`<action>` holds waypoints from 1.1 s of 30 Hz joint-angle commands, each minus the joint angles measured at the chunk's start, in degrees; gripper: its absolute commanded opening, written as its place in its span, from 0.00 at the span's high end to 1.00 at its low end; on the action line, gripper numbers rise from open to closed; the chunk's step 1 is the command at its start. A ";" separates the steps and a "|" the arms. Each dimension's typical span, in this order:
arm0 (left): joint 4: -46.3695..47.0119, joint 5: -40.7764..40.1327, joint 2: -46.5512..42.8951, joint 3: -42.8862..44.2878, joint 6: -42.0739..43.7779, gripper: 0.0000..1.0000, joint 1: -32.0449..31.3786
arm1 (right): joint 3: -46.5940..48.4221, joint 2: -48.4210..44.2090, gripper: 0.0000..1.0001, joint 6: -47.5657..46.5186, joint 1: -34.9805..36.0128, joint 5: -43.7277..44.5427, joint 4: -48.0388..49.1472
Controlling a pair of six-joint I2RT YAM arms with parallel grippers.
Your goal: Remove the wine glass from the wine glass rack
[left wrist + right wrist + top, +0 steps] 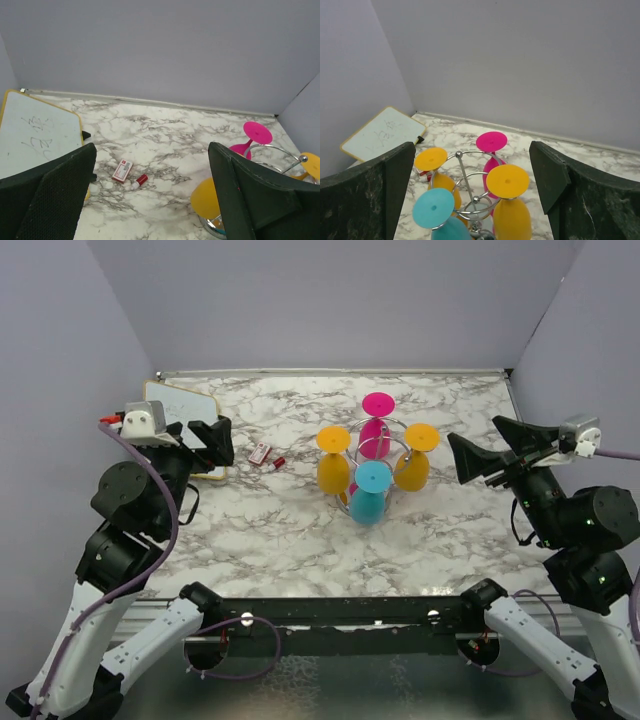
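Both grippers are wide open with nothing in them. In the right wrist cam the black fingers [375, 195] fill the bottom corners, and the wine glass rack [470, 200] sits dead centre in the gap between them, further out and not touching. That rack stands upright around the middle of the marble table [280, 530], with four glasses hanging upside down from its top rings, feet up. The pink wine glass [376, 425] is on the far side and the teal wine glass [369, 495] on the near side. One orange wine glass [333, 465] hangs on the left, the other orange one [415, 460] on the right. From overhead, my right gripper [480, 455] points at the rack from the right, near that right-hand orange glass but clear of it. My left gripper [215, 440] is well apart on the other side, over the edge of a whiteboard [185, 410]. Its cam only catches the rack at the right edge, partly behind a finger. Between the whiteboard and the rack lie a small red-and-white packet [260, 453] and a little red cap-like thing [279, 462].
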 commanded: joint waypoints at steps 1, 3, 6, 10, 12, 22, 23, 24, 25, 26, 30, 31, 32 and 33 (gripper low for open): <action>5.11 3.69 -0.88 -4.22 -0.50 0.03 -0.04 | 0.55 2.26 0.01 4.06 2.49 6.04 -3.87; 6.51 4.90 -0.82 -6.15 -0.61 0.02 -0.05 | 0.48 3.19 0.01 4.90 3.61 7.77 -4.89; 8.37 6.59 -0.43 -8.52 -0.81 0.02 -0.06 | 0.55 4.55 0.01 5.64 5.01 10.16 -6.50; 10.45 8.96 0.25 -10.70 -1.16 0.01 -0.07 | 0.35 6.21 0.01 5.31 6.56 11.72 -7.92; 11.35 10.23 0.61 -11.38 -1.38 0.01 -0.07 | 0.41 6.96 0.01 5.28 7.08 12.16 -8.74; 11.90 18.96 4.44 -11.49 -4.63 0.01 -0.11 | 0.67 10.01 0.01 9.80 8.45 8.09 -13.13; 11.94 19.97 4.88 -11.59 -5.15 0.01 -0.10 | 0.47 10.16 0.01 10.86 8.51 7.20 -13.40; 11.95 20.96 5.37 -11.71 -5.72 0.01 -0.11 | 0.25 10.30 0.01 11.83 8.54 6.29 -13.56; 11.93 21.95 5.85 -11.84 -6.24 0.01 -0.12 | 0.03 10.46 0.01 12.61 8.57 5.43 -13.73; 11.94 22.91 6.37 -11.97 -6.80 0.01 -0.11 | -0.20 10.66 0.01 13.29 8.57 4.62 -13.90; 10.91 27.29 9.78 -11.53 -9.10 0.01 -0.12 | -0.33 11.60 0.00 14.52 8.67 2.85 -14.60; 10.47 28.60 10.82 -11.22 -9.74 0.01 -0.16 | -0.30 11.79 0.00 14.73 8.70 2.77 -14.69; 9.91 29.96 11.86 -10.91 -10.68 0.01 -0.13 | -0.28 11.94 0.00 14.90 8.72 2.65 -14.74; 9.23 30.73 13.04 -10.57 -11.75 0.01 -0.14 | -0.33 11.96 0.00 14.99 8.74 2.60 -14.62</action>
